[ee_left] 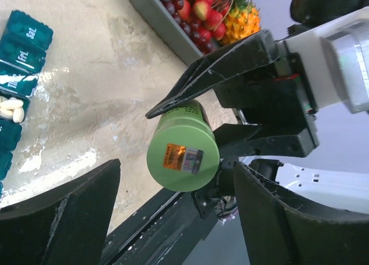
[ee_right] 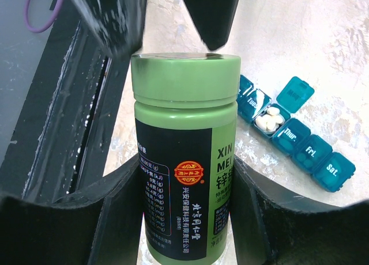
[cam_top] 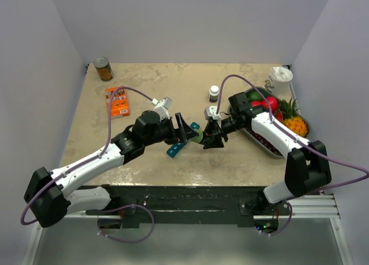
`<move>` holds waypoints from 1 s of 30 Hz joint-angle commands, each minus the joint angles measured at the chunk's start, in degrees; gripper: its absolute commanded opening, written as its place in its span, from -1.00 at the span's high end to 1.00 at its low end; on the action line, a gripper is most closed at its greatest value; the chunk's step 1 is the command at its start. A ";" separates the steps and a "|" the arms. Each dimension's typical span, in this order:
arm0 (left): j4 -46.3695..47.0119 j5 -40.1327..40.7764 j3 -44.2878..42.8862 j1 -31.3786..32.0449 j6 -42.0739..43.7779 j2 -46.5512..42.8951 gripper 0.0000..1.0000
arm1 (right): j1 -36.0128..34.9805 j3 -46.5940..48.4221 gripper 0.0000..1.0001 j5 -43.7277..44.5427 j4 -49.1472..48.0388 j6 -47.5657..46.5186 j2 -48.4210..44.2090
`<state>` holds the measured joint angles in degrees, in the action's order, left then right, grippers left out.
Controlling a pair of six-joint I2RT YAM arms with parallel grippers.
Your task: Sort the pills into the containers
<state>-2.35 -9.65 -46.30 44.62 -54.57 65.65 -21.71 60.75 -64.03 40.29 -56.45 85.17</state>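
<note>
My right gripper [ee_right: 184,167] is shut on a green pill bottle [ee_right: 184,161] with a dark label and holds it above the table, its capped end toward my left gripper. My left gripper [ee_left: 179,164] is open, with one finger on each side of the bottle's round end [ee_left: 183,152], and is not closed on it. In the top view the bottle [cam_top: 199,137] sits between the left gripper [cam_top: 183,131] and the right gripper [cam_top: 212,137]. The teal containers strip [ee_right: 300,141] lies below. One compartment is open and holds white pills [ee_right: 268,118]. The strip also shows in the left wrist view [ee_left: 20,52].
A grey fruit tray [cam_top: 260,143] stands at the right, with a white container [cam_top: 281,78] behind it. A small white-capped bottle [cam_top: 214,93] stands mid-table. An orange box [cam_top: 117,101] and a brown tin can [cam_top: 104,69] are at the far left.
</note>
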 commanded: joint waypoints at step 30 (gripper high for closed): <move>3.78 -29.38 -8.92 -2.78 55.73 14.88 0.01 | 0.18 2.18 1.00 -2.59 2.16 -3.49 -0.17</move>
<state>-5.63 -36.99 -58.30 42.02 0.38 82.70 -20.53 60.73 -58.83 45.89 -60.12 86.37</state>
